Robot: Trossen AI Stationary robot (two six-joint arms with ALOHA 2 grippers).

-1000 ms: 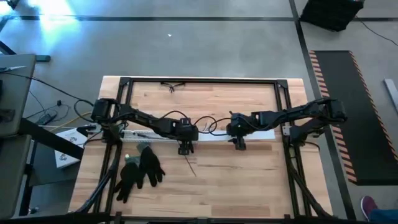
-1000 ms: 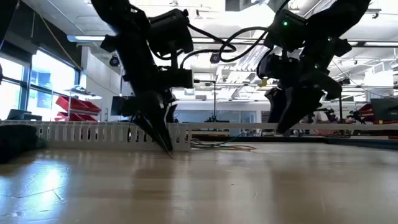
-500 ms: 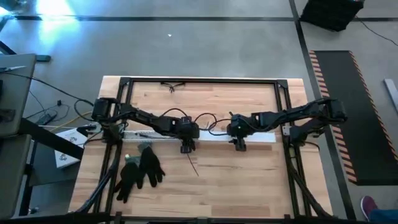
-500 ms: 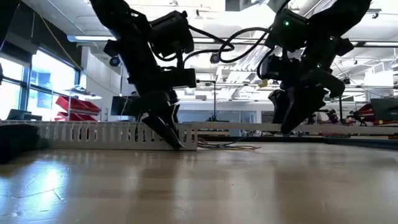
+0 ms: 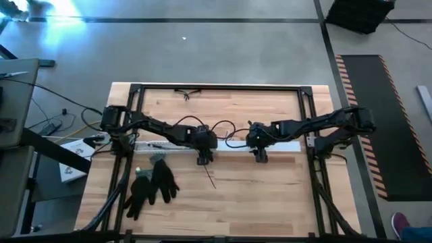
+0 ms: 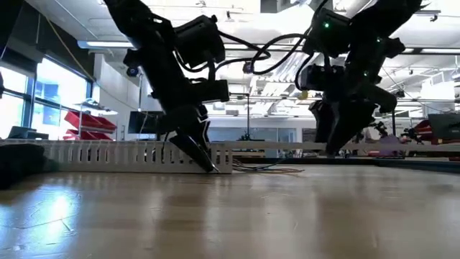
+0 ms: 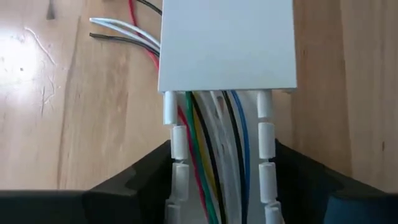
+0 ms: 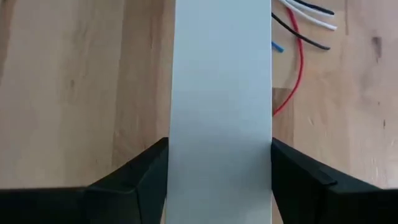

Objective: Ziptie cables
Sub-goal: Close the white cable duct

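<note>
Right now 2 dark robot arms are bent over a long white plastic channel with slots in its sides (image 5: 162,146), which lies across the middle of the light wooden table (image 5: 223,202). The left gripper (image 5: 202,159) is down at the channel, with 1 black finger on each side of the slotted walls, close against them; I think it is pinching the channel, but I cannot be sure. The right gripper (image 5: 259,157) sits the same way around the flat white lid (image 8: 222,93), fingers right beside both edges.

The thin coloured cables (image 7: 208,155) run along inside the channel and go under the lid. I count about 6 there: red, green, yellow, black, pale and blue. A few loose ends (image 8: 298,37) poke out onto the table beside the lid: white, black, red and a bit of blue.

These wires look light, soft and bendy. I think they will flop and slip apart easily. A good place to take hold is where they lie packed together, not the loose tips.

1 pair of black gloves (image 5: 152,183) lies on the table near the left arm.
</note>
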